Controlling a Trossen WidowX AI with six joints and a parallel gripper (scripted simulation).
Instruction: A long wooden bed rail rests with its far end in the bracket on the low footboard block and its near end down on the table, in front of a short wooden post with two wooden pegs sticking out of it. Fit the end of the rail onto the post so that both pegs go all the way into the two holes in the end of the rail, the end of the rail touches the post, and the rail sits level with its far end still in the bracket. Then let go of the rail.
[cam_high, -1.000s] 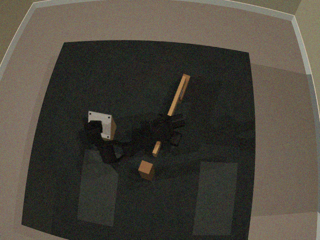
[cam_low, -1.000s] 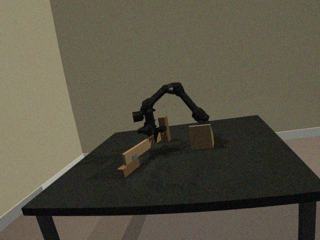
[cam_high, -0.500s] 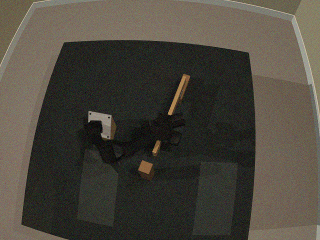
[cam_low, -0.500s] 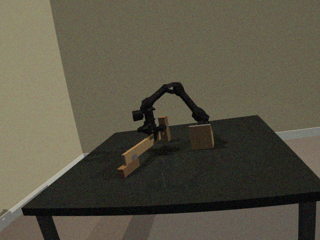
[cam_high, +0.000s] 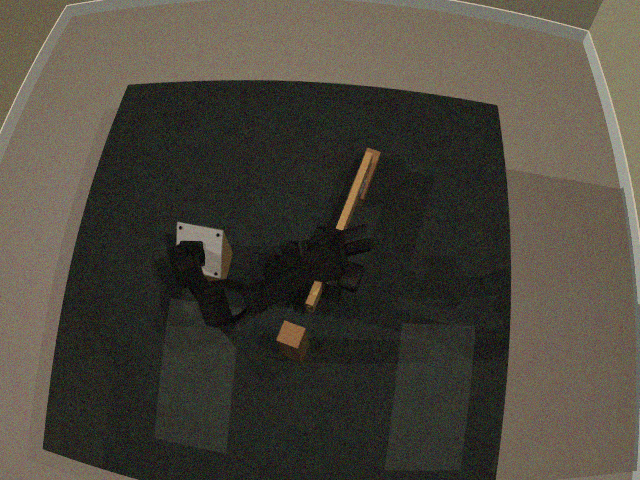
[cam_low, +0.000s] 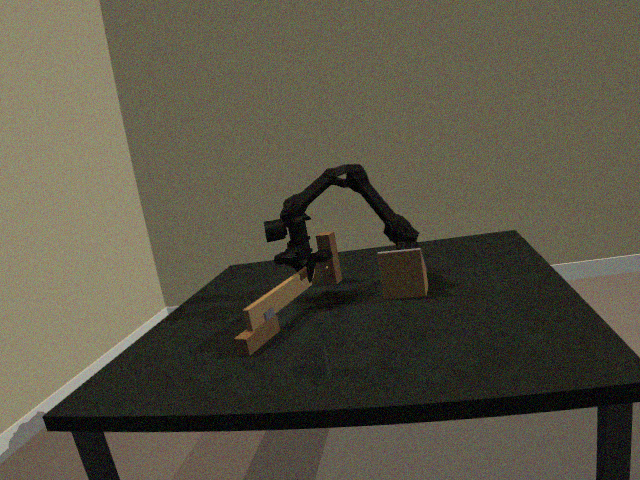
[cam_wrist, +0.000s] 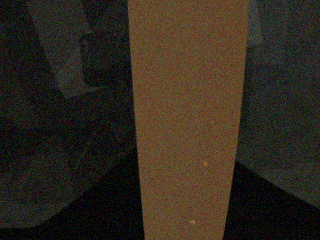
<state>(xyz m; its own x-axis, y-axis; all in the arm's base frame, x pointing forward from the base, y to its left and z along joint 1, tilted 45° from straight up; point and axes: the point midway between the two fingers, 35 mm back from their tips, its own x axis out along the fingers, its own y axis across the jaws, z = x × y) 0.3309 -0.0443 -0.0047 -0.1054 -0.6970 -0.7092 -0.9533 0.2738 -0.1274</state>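
Currently the rail (cam_high: 353, 192) is lying diagonally across the dark table (cam_high: 155, 155), its far end sitting in the bracket (cam_low: 268, 313) on the low footboard block (cam_low: 256, 336); in the exterior view that end is resting in the notch on top of the block. The near end of the rail is hanging just short of the post (cam_high: 292, 338), with a small gap showing between them in the top view. From the exterior view the rail is sloping up from the footboard block toward the post.

The gripper (cam_high: 330, 258) is clamping the rail, closed across its width a little back from the near end, and the fingers are standing apart only by the rail's thickness. The arm is arching over from its base, which is sitting on a pale-topped wooden mount (cam_high: 206, 248) off to one side, well apart from the post.

Between the rail end and the post nothing is lying in the way as far as the top view shows.

The pegs on the post and the holes in the rail end are too small and too dark to make out in any view. The middle of the wrist view is taken up by the rail's top face (cam_wrist: 183, 127), cut off at the bottom edge, with the fingers out of sight. The gripper body is hiding the middle of the rail from above.
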